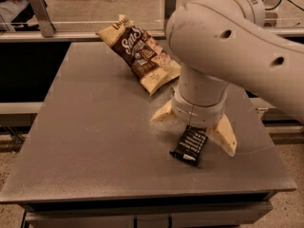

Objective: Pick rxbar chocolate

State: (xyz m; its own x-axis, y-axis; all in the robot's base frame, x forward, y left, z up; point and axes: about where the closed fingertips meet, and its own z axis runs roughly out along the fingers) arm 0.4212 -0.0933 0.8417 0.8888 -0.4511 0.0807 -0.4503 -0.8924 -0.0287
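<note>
the gripper (193, 135) hangs low over the grey tabletop (85, 141) toward its front right corner, fingers (223, 136) spread wide and gripping nothing. the rxbar chocolate (190, 147) lies flat between them, its far end under the wrist, short of the front and right edges. a brown-and-cream chip bag (141, 56) lies near the back edge.

Rxbar chocolate (190, 146): small flat rectangular bar, glossy black wrapper, rows of white lettering. Lies flat on table (95, 141), right of centre, near front edge, long axis slightly tilted from front-back line. Far end hidden beneath gripper (193, 135), which sits directly above, fingers spread on either side.
</note>
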